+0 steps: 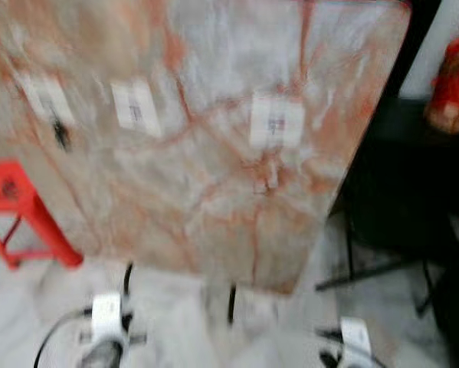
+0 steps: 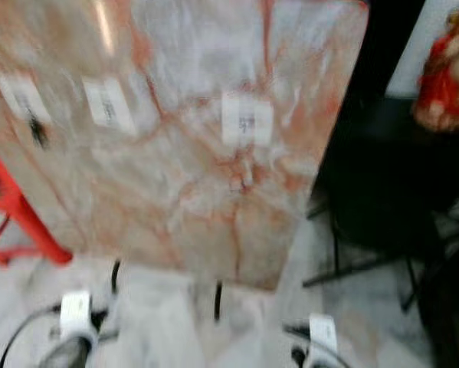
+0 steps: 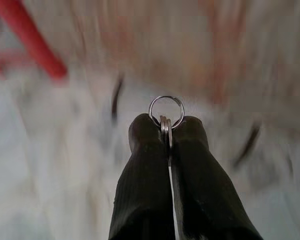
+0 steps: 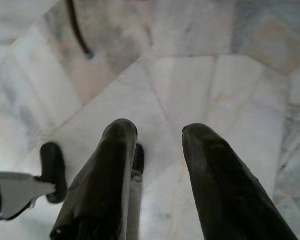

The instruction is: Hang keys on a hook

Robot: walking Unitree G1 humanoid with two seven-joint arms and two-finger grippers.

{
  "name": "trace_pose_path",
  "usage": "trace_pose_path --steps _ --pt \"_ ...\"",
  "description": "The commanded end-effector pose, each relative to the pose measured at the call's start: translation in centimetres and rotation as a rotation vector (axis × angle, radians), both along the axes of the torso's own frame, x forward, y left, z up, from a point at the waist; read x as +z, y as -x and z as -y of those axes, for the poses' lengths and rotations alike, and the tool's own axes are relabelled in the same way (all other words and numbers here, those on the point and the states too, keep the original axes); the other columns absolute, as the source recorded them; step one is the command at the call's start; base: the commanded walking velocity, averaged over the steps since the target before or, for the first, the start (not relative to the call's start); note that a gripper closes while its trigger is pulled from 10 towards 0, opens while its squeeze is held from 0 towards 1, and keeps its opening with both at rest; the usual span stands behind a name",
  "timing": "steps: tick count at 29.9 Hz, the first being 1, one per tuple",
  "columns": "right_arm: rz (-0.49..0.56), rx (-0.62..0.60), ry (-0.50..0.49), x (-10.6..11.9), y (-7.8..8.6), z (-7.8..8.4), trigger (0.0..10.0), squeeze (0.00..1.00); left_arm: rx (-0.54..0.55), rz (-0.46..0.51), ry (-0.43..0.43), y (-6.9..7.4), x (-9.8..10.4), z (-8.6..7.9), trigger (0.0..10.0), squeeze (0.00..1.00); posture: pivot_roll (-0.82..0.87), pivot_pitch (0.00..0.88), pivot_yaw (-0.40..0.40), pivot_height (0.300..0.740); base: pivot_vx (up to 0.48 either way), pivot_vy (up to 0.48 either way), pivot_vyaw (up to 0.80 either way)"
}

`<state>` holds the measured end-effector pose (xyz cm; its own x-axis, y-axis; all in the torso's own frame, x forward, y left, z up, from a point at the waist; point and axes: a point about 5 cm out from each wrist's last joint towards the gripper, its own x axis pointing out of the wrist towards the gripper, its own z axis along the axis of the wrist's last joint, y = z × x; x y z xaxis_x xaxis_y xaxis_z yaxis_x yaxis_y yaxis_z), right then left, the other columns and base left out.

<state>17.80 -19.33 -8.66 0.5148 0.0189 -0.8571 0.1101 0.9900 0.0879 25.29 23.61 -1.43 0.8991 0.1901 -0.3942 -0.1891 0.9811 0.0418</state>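
Note:
My left gripper (image 3: 166, 129) is shut on a silver key ring (image 3: 166, 107); the ring's loop sticks out past the fingertips, with flat metal pinched between them. Ahead stands a pink-veined marble board (image 1: 214, 176), blurred. It carries white labels (image 1: 276, 123), and a small grey hook (image 1: 270, 179) shows on the right-hand label. A dark item (image 1: 60, 135) hangs below the left label. My left arm (image 1: 105, 326) is low in front of the board. My right gripper (image 4: 157, 131) is open over the marble floor, holding nothing.
A red stool (image 1: 22, 207) stands at the board's left. A black chair frame (image 1: 390, 222) and a red figure (image 1: 453, 77) are to the right. Thin black legs (image 1: 231, 303) hold up the board above the pale marble floor (image 4: 200, 85).

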Motion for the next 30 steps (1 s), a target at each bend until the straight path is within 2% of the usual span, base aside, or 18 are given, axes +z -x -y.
trace_pose_path --steps 1,2,3,4,9,12,17,23,30 --pt "0.003 0.005 -0.001 0.1 -0.2 -0.1 10.0 0.0 -0.04 0.155 -0.058 -1.7 2.4 0.6 10.0 0.0 0.02 0.016 -0.013 0.74 0.0 0.0 0.0" --pt "0.004 0.006 -0.001 0.1 -0.1 -0.1 10.0 0.0 -0.056 0.2 -0.078 -2.1 3.1 1.1 10.0 0.0 0.02 0.017 -0.013 0.74 0.0 0.0 0.0" --pt "0.005 0.006 -0.001 0.1 -0.1 -0.1 10.0 0.0 -0.08 0.301 -0.1 -2.6 4.6 2.2 10.0 0.0 0.02 0.017 -0.013 0.74 0.0 0.0 0.0" --pt "0.005 0.007 -0.001 0.1 -0.1 -0.1 10.0 0.0 -0.088 0.344 -0.115 -2.7 5.3 2.7 10.0 0.0 0.02 0.017 -0.013 0.74 0.0 0.0 0.0" --pt "0.006 0.022 0.006 0.1 -0.2 -0.1 10.0 0.0 -0.059 0.458 -0.134 -2.1 7.2 3.3 10.0 0.0 0.02 0.024 -0.014 0.74 0.0 0.0 0.0" --pt "0.006 0.047 0.022 0.1 -0.2 0.0 10.0 0.0 -0.046 0.484 -0.146 -2.0 7.9 3.2 10.0 0.0 0.03 0.027 -0.018 0.74 0.0 0.0 0.0" --pt "0.013 0.06 0.026 0.2 -0.4 -0.1 10.0 0.0 -0.062 0.534 -0.192 -3.0 10.1 3.6 10.0 0.0 0.02 0.029 -0.015 0.74 0.0 0.0 0.52" --pt "0.015 0.05 0.019 0.2 -0.4 -0.1 10.0 0.0 -0.045 0.56 -0.172 -3.8 11.3 3.8 10.0 0.0 0.02 0.029 -0.015 0.74 0.0 0.0 0.77" --pt "0.01 0.039 0.009 0.1 -0.3 -0.1 10.0 0.0 -0.064 0.564 -0.147 -4.2 12.1 4.3 10.0 0.0 0.03 0.03 -0.02 0.74 0.0 0.0 0.0"
